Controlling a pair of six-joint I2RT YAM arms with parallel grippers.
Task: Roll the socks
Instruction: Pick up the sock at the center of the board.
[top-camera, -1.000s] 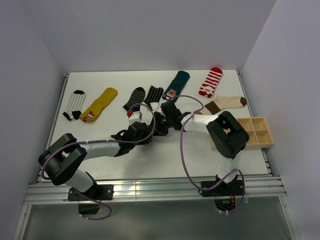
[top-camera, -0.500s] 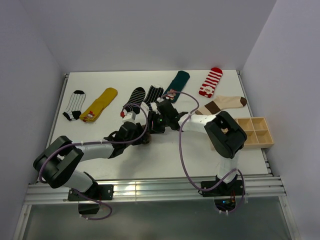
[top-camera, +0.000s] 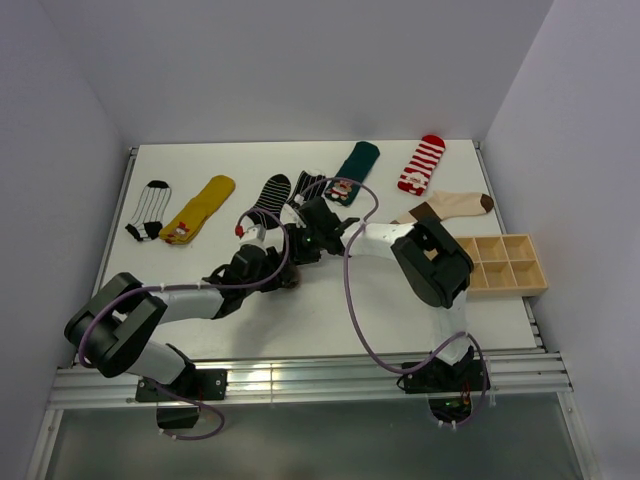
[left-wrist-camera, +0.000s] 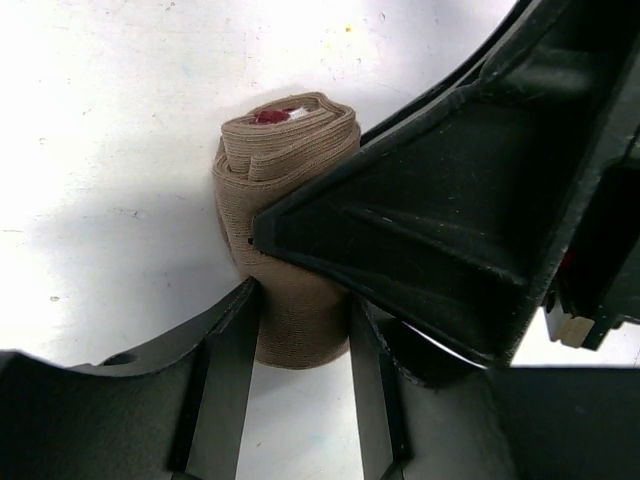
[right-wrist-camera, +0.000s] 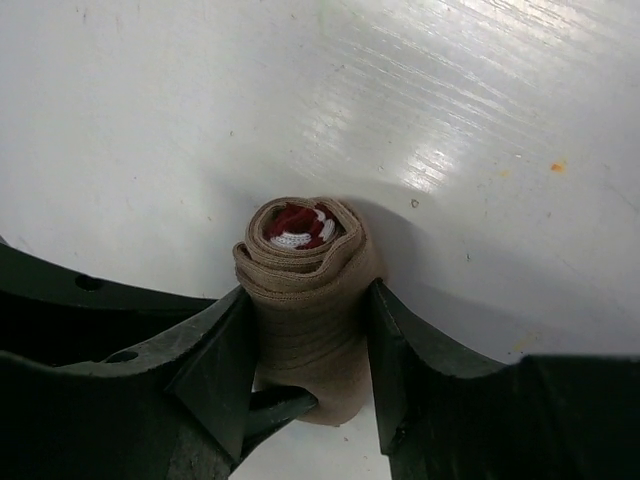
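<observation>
Twice clenched: grips tan rolled fabric sock (left-wrist-camera: 290, 170), red-and-white core, on the white surface (left-wrist-camera: 120, 100) in left claw (left-wrist-camera: 300, 300) and right claw (right-wrist-camera: 308, 300) together, long axis pointing straight out from each, both arms equally near.

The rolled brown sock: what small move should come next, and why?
Probably the left end effector should ease open: the brown sock looks fully rolled, both end effectors pinch it, and the right end effector could hold it alone.
</observation>
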